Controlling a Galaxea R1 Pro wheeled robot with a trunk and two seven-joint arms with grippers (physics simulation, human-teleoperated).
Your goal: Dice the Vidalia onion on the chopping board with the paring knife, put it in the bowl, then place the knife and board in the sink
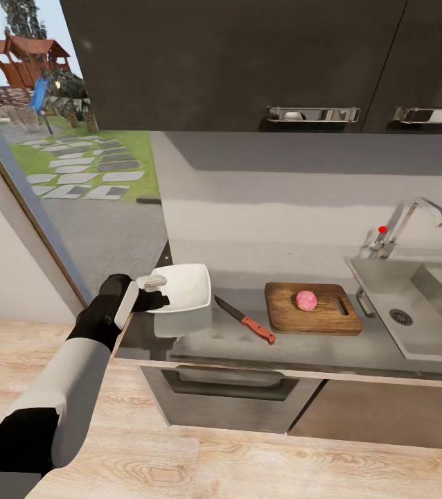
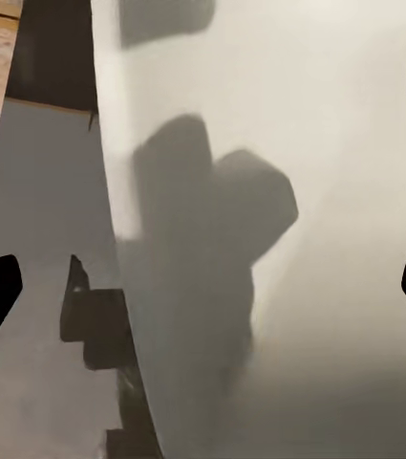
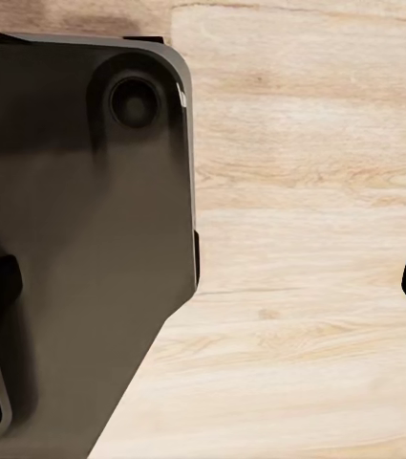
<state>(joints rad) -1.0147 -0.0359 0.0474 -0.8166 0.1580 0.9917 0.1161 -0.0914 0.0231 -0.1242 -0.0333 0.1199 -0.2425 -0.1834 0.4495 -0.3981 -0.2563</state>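
Fingers of my left gripper (image 1: pixel 153 291) are wide open over the bowl (image 1: pixel 183 287) rim. Beside the bowl, the paring knife (image 1: pixel 245 319) is lying; the Vidalia onion (image 1: pixel 306 300) is sitting on the chopping board (image 1: pixel 311 309).

Sink (image 1: pixel 415 315) cut off at the 3 o'clock edge — basin's far side unseen. Left gripper (image 1: pixel 153 291) covers the bowl (image 1: pixel 186 287) rim at 9 o'clock; finger contact too small to tell.

Bare countertop (image 1: pixel 304 346) before chopping board (image 1: pixel 287 320)
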